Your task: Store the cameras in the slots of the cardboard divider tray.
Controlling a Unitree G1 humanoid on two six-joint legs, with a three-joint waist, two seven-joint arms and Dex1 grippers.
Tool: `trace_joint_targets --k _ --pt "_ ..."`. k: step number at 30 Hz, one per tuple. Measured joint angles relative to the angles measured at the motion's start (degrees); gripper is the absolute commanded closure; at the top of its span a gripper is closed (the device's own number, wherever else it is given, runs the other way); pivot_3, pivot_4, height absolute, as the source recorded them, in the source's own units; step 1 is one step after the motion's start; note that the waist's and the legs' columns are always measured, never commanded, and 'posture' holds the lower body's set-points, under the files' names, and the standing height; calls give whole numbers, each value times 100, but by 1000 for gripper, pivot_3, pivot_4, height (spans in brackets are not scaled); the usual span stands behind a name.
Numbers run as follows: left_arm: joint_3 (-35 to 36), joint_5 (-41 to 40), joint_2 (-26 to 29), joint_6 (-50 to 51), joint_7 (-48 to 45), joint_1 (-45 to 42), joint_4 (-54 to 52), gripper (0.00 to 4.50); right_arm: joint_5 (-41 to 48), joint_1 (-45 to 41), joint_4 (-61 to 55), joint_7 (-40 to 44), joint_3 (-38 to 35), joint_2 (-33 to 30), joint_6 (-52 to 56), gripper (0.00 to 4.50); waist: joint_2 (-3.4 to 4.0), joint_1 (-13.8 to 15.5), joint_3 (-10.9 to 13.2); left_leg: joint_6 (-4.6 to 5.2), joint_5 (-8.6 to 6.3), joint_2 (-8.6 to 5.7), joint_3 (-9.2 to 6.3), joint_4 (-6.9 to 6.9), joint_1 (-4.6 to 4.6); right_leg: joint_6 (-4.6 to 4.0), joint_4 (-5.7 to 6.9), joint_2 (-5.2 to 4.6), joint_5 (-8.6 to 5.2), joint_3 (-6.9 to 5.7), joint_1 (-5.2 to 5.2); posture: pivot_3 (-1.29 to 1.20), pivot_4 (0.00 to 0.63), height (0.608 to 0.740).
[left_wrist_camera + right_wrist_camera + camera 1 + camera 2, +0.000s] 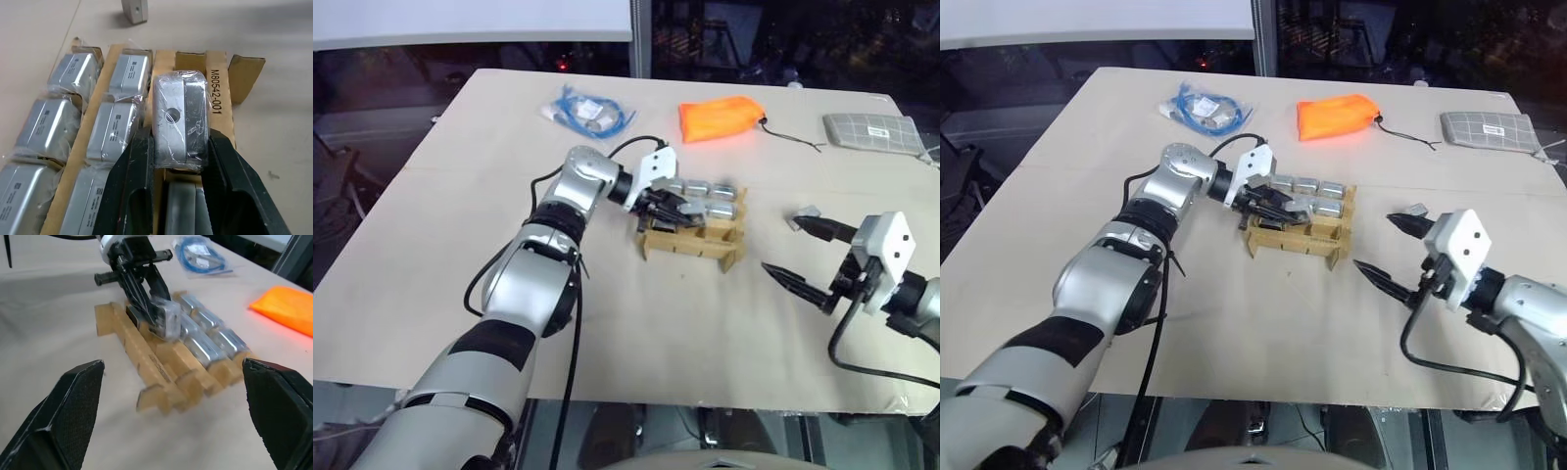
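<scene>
Tabletop [607, 323] of pale beige board fills the foreground, matte and lightly scuffed, with its near edge running below the robot's grippers. Beyond the far edge the room is dark, with a white panel [470, 20] along the upper left and dim clutter behind glass.

Near the middle of the table stands the small brown cardboard divider tray [690, 245] of crossed strips. Silver-grey boxy cameras in clear plastic wrap [117, 127] sit in its slots, filling the far rows; the nearest row has slots that look empty in the right wrist view. The left gripper [668, 206] reaches over the tray from its left side, its two black fingers [132, 191] clamped on one wrapped silver-grey camera with a dark face [178, 120], held upright above the outermost row of slots next to a strip printed with a part number.

The right gripper [800, 253] hovers to the right of the tray, apart from it, with its black fingers [73, 416] spread wide and nothing between them.

Along the far side of the table lie a clear bag of coiled blue cable [589, 111], an orange fabric pouch with a dark drawstring [720, 117], and a grey checked pouch [876, 132] at the right edge, all well apart from the tray.
</scene>
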Motion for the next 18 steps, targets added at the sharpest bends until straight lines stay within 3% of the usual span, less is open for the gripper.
trace_joint_targets --k 5,7,8,13,18 --pt "-1 92 -5 6 -2 -1 0 3739 89 -65 143 151 -57 -33 -52 17 0 -3 0 0 0 1 0 1 1 0 1 0 0 1 0 0 150 740" --pt "-2 126 -5 21 -73 -2 0 2697 98 -62 156 149 -57 -33 -68 0 0 -2 0 0 0 1 1 1 1 0 1 0 0 1 0 0 150 740" --pt "-23 175 -3 30 -106 0 0 2456 101 -61 155 148 -59 -33 -71 0 0 -2 0 0 0 1 1 1 1 0 1 0 0 1 0 0 150 740" --pt "-48 272 7 34 -304 1 -2 156 108 60 141 99 -95 -26 -73 0 0 2 0 0 0 1 1 1 0 0 1 -1 0 1 0 0 150 740" --pt "57 230 47 30 -321 0 -70 71 107 182 67 -137 -214 29 -58 0 0 -1 0 0 0 4 -1 6 0 1 6 -1 1 1 0 0 150 740"
